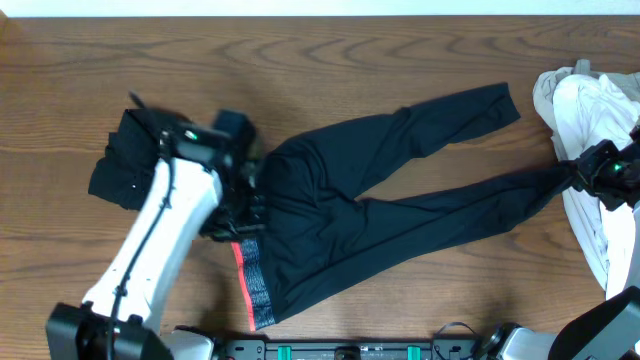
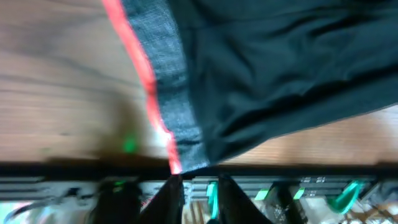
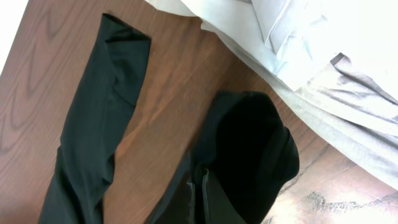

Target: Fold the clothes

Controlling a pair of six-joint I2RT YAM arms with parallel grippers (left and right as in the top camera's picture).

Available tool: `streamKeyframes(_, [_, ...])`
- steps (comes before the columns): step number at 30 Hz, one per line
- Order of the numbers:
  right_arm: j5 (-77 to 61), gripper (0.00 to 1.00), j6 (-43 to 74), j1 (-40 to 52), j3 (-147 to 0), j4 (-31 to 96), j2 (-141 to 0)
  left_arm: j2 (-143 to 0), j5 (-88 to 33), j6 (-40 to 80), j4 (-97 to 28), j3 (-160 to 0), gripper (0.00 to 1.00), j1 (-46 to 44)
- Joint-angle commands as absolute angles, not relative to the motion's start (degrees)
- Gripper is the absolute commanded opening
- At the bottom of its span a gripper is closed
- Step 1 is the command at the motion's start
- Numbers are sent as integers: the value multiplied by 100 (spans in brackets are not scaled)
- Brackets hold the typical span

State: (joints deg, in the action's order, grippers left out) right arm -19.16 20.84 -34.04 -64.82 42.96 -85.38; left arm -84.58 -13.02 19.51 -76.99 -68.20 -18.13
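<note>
Folding not begun: black trousers [image 1: 340,215] lie unfolded at table centre, legs toward 2 and 3 o'clock; right gripper [image 1: 562,178] clamped on the lower leg's cuff; left gripper [image 1: 240,215] by the grey waistband [image 1: 256,285], partly open.

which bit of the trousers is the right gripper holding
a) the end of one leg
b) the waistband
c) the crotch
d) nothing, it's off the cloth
a: the nearer leg of the trousers narrows to a point at the right gripper, and the right wrist view shows that leg's cuff bunched around it.
</note>
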Motion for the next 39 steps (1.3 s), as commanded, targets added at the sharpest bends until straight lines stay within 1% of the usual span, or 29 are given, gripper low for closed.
streamKeyframes(1, [-1994, 1, 2158, -3369, -6569, 4329, -8497, -8254, -1441, 3085, -7345, -6016, 23, -2259])
streamKeyframes(3, [-1994, 1, 2158, -3369, -6569, 4333, -8497, -8228, -1588, 3148, -7072, -5542, 26, -2541])
streamKeyframes(6, [-1997, 1, 2161, -3369, -6569, 4333, -8497, -8230, -1691, 3133, -6534, -4943, 33, -3055])
streamKeyframes(10, [-1994, 1, 2158, -3369, -6569, 4353, -8497, -8230, -1577, 3135, -5808, -4519, 47, -3647])
streamKeyframes(15, [-1994, 1, 2158, -3369, -6569, 4375, -8497, -8237, -1500, 2993, -5640, -4213, 65, -4095])
streamKeyframes(17, [-1994, 1, 2161, -3369, -6569, 4372, -8497, -8261, -1500, 2921, -5638, -4152, 68, -4195])
streamKeyframes(20, [-1997, 1, 2161, -3369, -6569, 4375, -8497, -8392, -1549, 2891, -5603, -4139, 68, -4285])
streamKeyframes(22, [-1994, 1, 2161, -3369, -6569, 4379, -8497, -8530, -1686, 2779, -5577, -4134, 67, -4331])
streamKeyframes(27, [-1997, 1, 2161, -3369, -6569, 4401, -8497, -8995, -1758, 2696, -5513, -4134, 45, -4543])
streamKeyframes(28, [-1997, 1, 2161, -3369, -6569, 4401, -8497, -9078, -1756, 2679, -5489, -4134, 39, -4584])
streamKeyframes(29, [-1997, 1, 2161, -3374, -6569, 4401, -8497, -9148, -1756, 2676, -5470, -4134, 31, -4622])
streamKeyframes(30, [-1997, 1, 2161, -3374, -6569, 4401, -8497, -9212, -1756, 2659, -5472, -4134, 21, -4650])
streamKeyframes(31, [-1997, 1, 2161, -3374, -6569, 4401, -8497, -9238, -1756, 2657, -5496, -4134, 14, -4659])
streamKeyframes(32, [-1997, 1, 2161, -3374, -6569, 4399, -8497, -9240, -1756, 2637, -5537, -4139, 9, -4657])
streamKeyframes(33, [-1997, 1, 2161, -3374, -6569, 4397, -8497, -9218, -1754, 2585, -5618, -4171, 6, -4657])
streamKeyframes(34, [-1999, 1, 2161, -3374, -6569, 4394, -8497, -9190, -1730, 2534, -5743, -4237, 6, -4639])
streamKeyframes(39, [-2180, 1, 1973, -3374, -6598, 4392, -8497, -8888, -1686, 2161, -6834, -5035, 6, -4440])
